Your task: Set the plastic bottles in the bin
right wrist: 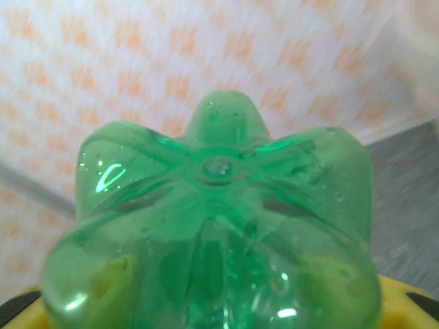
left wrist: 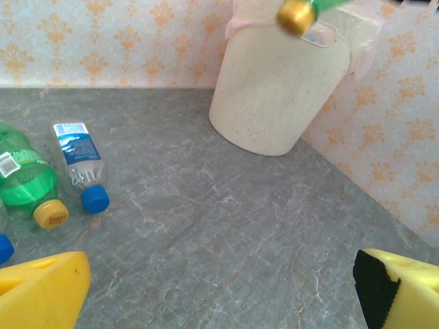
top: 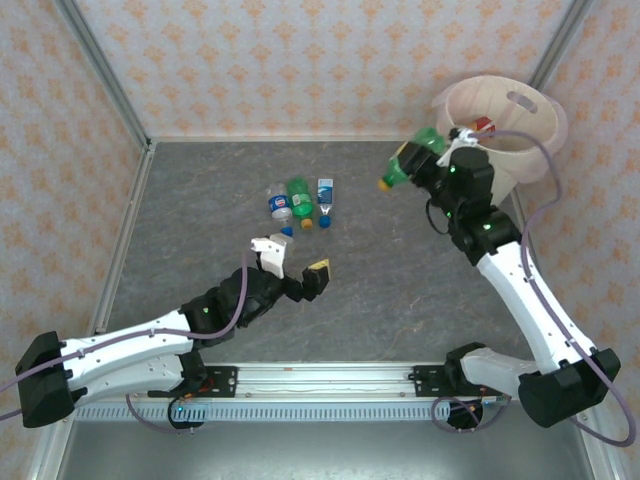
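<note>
Top view: my right fingers (top: 432, 163) are clamped on a green bottle (top: 405, 163) and hold it in the air. It sits just beside the bin (top: 535, 150), at the near-left of the rim and not over the opening yet. The cap end points away from the bin. My left fingers (top: 316, 274) are wide apart and empty, well above the tabletop (top: 390, 290). They are near three bottles (top: 300, 203) that lie together mid-tabletop, well apart from the bin.

Left wrist: the yellow left fingers (left wrist: 41, 291) sit at the bottom corners with nothing between them. At left lie a clear bottle (left wrist: 79, 164) with a blue cap and a second green one (left wrist: 31, 184) with a yellow cap. The bin (left wrist: 274, 89) stands upright ahead.

Right wrist: the green bottle (right wrist: 219, 226) is base-on and very close. A strip of yellow finger shows under it, but the contact itself is hidden.

Step in hand, as I judge it: carry and drop.
- Lift the bottle clear of the rim.
- Swing it until the whole bottle, cap end too, is over the opening, then part the right fingers.
- Letting go early would likely bounce it off the rim.
- Keep the left arm out of the right arm's path.
- Next, line the left fingers up across one bottle body.
</note>
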Robot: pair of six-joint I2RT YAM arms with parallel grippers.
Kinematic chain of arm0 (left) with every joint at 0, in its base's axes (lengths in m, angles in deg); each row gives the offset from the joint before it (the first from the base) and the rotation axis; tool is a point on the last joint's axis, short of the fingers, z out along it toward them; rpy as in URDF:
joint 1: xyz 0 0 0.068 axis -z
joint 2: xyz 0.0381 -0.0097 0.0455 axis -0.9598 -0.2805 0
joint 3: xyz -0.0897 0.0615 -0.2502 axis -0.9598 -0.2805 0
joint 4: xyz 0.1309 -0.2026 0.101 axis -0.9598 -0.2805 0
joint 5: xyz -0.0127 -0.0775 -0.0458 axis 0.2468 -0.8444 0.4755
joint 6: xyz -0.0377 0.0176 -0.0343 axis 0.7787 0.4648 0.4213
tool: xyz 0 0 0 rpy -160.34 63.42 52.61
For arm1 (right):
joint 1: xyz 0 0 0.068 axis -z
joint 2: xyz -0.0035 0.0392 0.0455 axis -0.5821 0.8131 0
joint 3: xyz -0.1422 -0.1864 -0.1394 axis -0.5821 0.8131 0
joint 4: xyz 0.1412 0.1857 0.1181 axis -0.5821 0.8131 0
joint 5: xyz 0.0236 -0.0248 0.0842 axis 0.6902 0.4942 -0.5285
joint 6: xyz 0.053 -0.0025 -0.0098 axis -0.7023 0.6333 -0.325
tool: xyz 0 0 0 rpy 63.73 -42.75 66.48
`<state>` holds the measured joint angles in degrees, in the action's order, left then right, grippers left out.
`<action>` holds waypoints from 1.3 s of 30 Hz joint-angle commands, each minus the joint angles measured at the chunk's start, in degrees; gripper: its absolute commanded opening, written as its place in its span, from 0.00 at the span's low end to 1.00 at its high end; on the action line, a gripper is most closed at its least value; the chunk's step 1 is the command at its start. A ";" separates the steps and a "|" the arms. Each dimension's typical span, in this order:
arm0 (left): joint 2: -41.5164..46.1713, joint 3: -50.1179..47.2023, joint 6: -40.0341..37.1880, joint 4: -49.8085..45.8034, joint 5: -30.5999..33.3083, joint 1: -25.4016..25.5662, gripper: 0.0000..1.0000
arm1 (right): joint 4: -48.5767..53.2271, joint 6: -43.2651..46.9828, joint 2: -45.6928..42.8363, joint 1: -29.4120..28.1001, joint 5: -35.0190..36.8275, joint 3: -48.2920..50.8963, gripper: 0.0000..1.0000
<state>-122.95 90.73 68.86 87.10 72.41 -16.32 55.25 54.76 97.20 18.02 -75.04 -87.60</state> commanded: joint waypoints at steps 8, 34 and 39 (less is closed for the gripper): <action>3.15 -3.79 4.13 5.23 -1.67 0.53 0.99 | 1.44 -3.21 8.43 14.49 14.87 -14.36 0.48; 11.44 -6.40 8.38 -1.92 4.43 0.53 0.99 | 7.38 -0.66 24.64 23.22 13.51 -31.56 1.00; 9.16 -6.06 9.19 -1.51 5.79 0.53 0.99 | 8.68 -1.11 22.55 21.98 10.14 -31.02 1.00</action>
<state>-112.85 84.42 76.73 86.12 75.91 -16.32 63.68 53.69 123.01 40.95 -62.28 -119.03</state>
